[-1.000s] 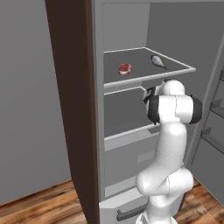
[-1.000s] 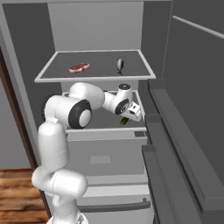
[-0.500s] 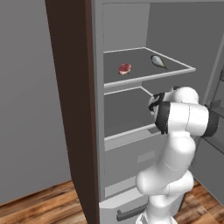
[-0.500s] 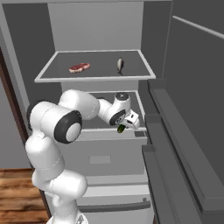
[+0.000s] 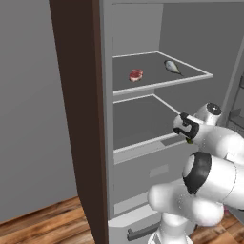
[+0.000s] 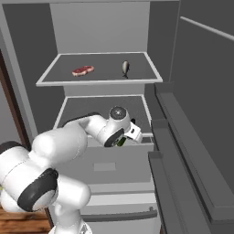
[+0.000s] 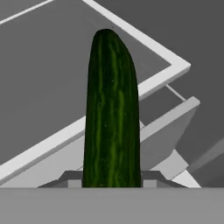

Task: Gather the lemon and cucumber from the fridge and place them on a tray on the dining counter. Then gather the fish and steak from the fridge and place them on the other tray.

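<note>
Dark green cucumber (image 7: 111,109), clamped in the gripper (image 6: 125,139), has come out past the lower shelf edge of the fridge (image 6: 98,82) within 1 second, so tray delivery comes next.

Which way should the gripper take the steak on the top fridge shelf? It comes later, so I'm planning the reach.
The steak lies flat on the upper shelf, left of the fish. Probably best to come in from the open front, angled down, and close across its narrow width, since a thin slab offers only its edges.
</note>
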